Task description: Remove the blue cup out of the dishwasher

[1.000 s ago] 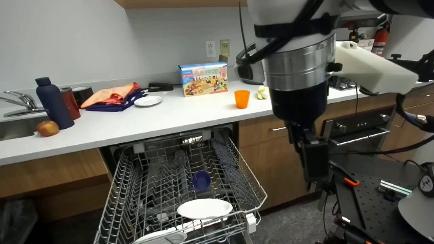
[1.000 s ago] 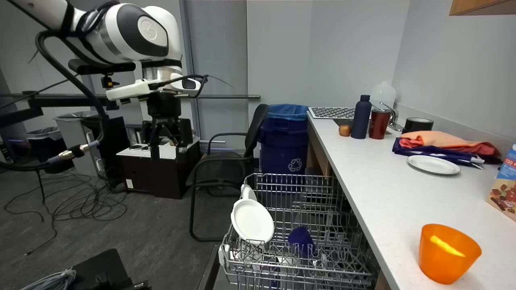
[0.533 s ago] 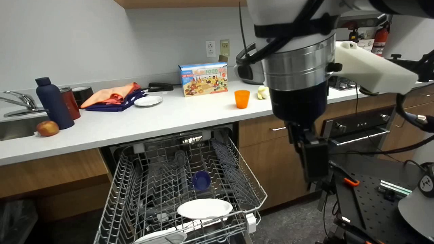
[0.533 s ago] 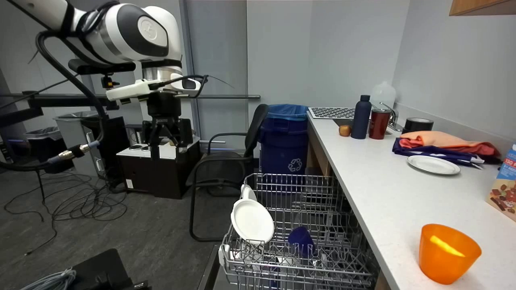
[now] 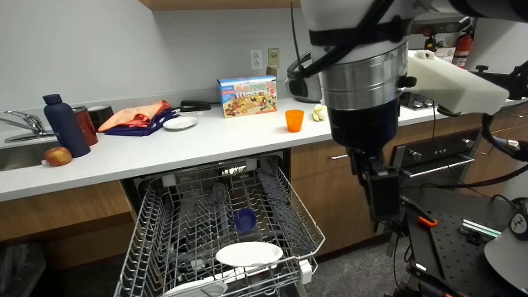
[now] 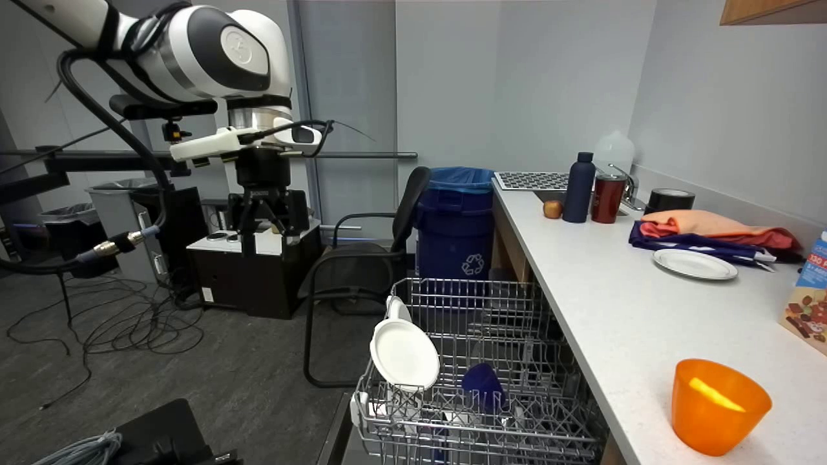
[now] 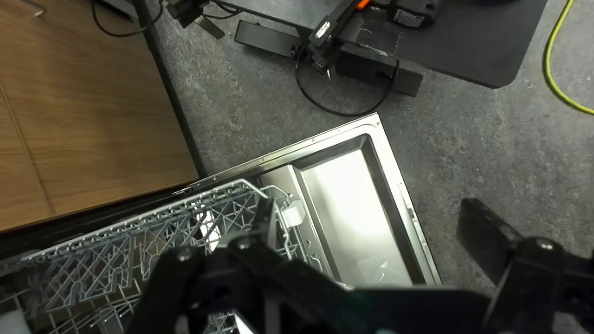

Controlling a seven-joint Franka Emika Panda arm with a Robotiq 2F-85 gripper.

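Cup (image 5: 245, 220) in blue, inward of the front edge of the dishwasher rack (image 5: 144, 231); likely light, stiff, best pinched at the rim. Well away, spread apart: Robotiq gripper (image 7: 369, 220).

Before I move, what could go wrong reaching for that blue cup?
Three likely risks. The blue cup doesn't show in the wrist view, so steering by that alone could send the open gripper off target. The cup sits inside the wire rack, where the gripper might snag. The white dish is nearer the rack's outer end than the cup, so a low approach from there could knock it.
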